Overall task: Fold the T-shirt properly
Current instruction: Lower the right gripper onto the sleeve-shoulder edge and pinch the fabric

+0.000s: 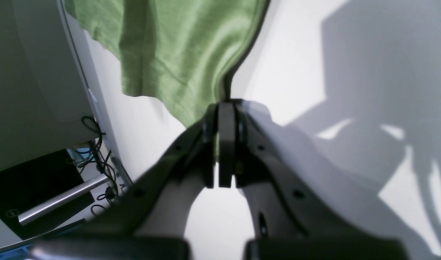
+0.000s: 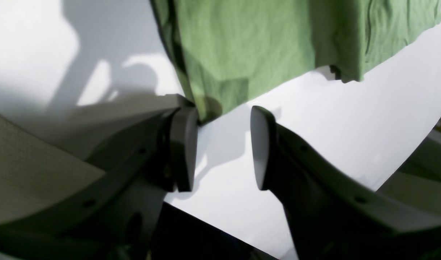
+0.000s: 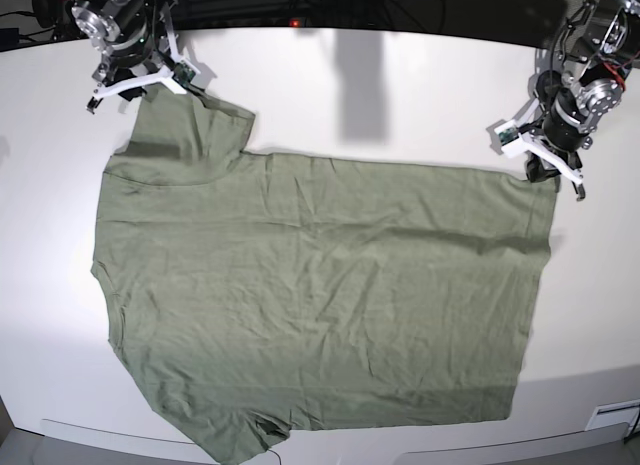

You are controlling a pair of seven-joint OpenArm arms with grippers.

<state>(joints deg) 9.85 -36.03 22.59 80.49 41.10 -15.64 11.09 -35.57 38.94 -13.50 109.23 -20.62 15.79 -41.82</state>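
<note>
**No fold made yet**

One T-shirt (image 3: 320, 295) lies spread flat on the counter (image 3: 400, 95). The left tool (image 1: 222, 144) is clamped on its hem corner; the right tool (image 2: 223, 144), jaws apart, straddles the sleeve edge.

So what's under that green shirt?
The T-shirt lies spread flat on a white table. Bare tabletop shows all around it; whatever the cloth covers is hidden, though nothing bulges through.

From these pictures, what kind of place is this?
Probably a robot lab or test bench, not a home: a bare white table, two robot arms over a green T-shirt, and loose cables beside the table.
</note>
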